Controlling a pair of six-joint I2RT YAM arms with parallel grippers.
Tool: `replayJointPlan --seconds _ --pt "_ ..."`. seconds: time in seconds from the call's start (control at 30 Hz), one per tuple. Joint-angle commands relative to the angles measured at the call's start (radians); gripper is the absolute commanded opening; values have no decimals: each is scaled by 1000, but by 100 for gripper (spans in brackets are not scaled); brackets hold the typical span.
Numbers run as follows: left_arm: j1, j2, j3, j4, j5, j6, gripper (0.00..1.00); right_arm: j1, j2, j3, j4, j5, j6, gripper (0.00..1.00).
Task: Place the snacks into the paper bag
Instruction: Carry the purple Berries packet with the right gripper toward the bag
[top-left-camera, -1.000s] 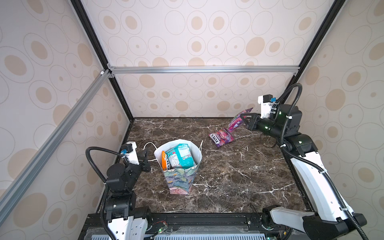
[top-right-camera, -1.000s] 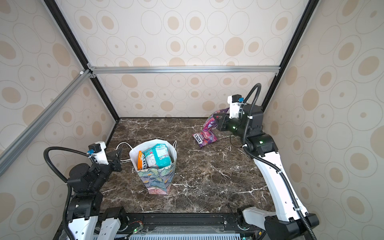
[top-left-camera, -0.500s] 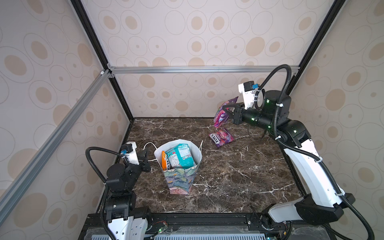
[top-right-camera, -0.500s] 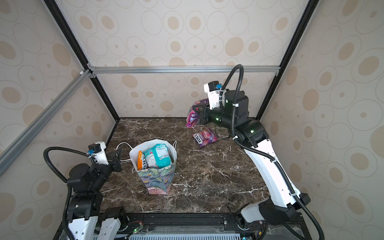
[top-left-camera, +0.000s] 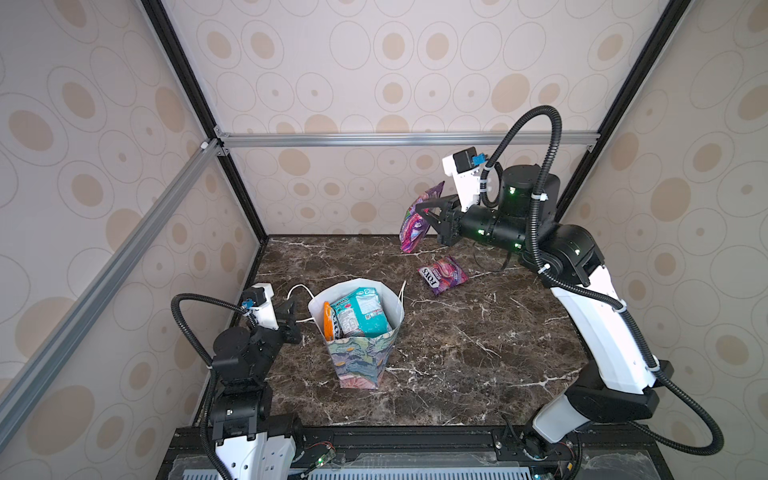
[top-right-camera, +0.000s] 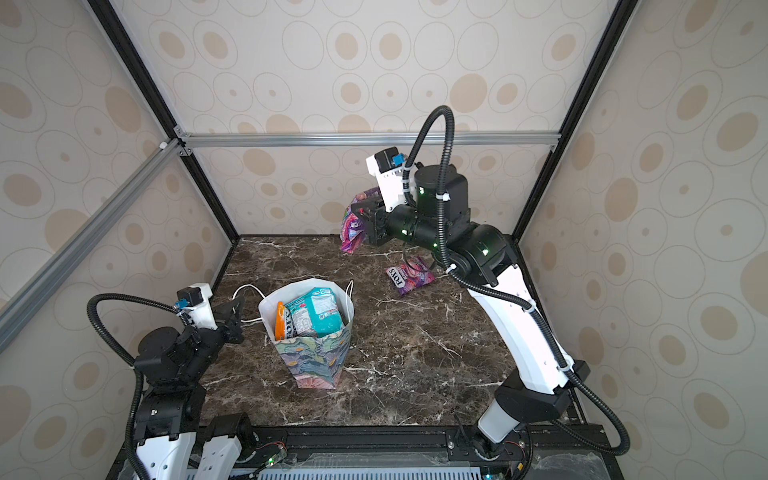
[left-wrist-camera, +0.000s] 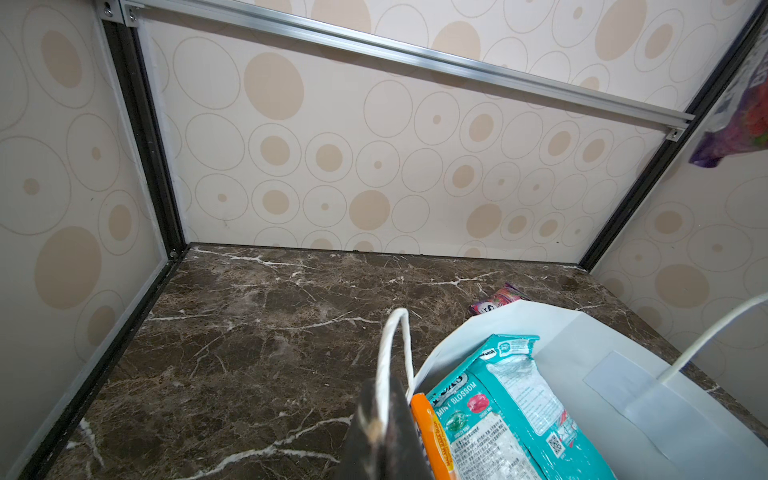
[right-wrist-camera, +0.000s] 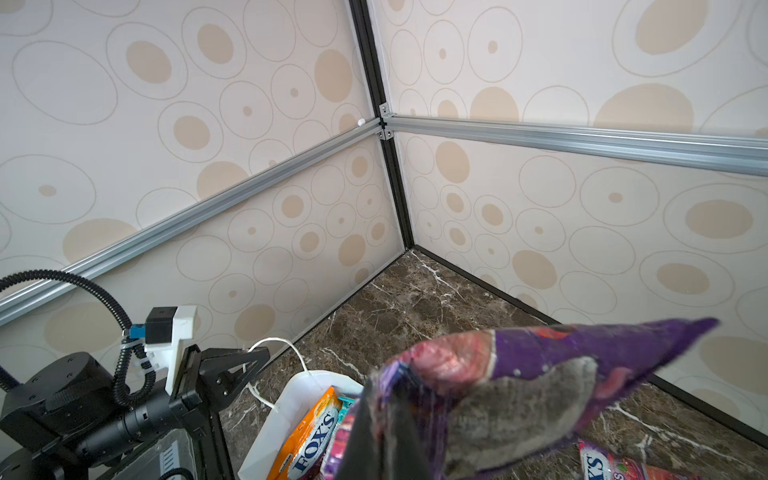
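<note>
The paper bag (top-left-camera: 360, 362) (top-right-camera: 316, 362) stands open at left of centre, holding a teal snack (top-left-camera: 362, 318) (left-wrist-camera: 498, 409) and an orange one (top-left-camera: 328, 325) (right-wrist-camera: 311, 432). My left gripper (top-left-camera: 291, 312) (left-wrist-camera: 384, 419) is shut on the bag's white cord handle (left-wrist-camera: 390, 345). High over the table's back, to the right of the bag, my right gripper (top-left-camera: 420, 206) (top-right-camera: 362, 212) (right-wrist-camera: 386, 399) is shut on a purple snack packet (top-left-camera: 415, 222) (top-right-camera: 352, 230) (right-wrist-camera: 540, 374) that hangs from it. Another purple-pink snack (top-left-camera: 442, 274) (top-right-camera: 409, 276) lies flat below that arm.
The dark marble table (top-left-camera: 478, 353) is walled by patterned panels with black posts and an aluminium rail (top-left-camera: 374, 139) across the back. The bag's second cord handle (top-left-camera: 402, 289) stands up from its right rim.
My right arm has lifted the purple packet higher and swung it leftward from the back right corner. The left arm and the bag have not moved.
</note>
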Motion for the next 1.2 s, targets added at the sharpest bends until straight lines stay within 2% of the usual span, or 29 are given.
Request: replayJointPlan --seconds 0.0,0.23,0.4,0.67,0.87,1.03,1.17 --pt "1 -1 7 8 19 16 0 43 61 111 -50 50 -31 0" --pt "1 -1 7 9 20 16 0 172 222 347 -165 113 -105 0" --pt "0 -5 8 6 15 16 0 228 232 293 -111 82 -99 0" --pt "2 -9 7 8 18 20 0 252 263 299 -188 106 -104 0" --pt "1 -11 7 8 18 17 0 264 287 276 -208 20 -80 0" --pt "1 -11 6 8 21 21 0 265 330 321 -258 -129 -117 0" --pt "0 -11 7 8 20 21 0 265 356 326 -309 -158 -135 0"
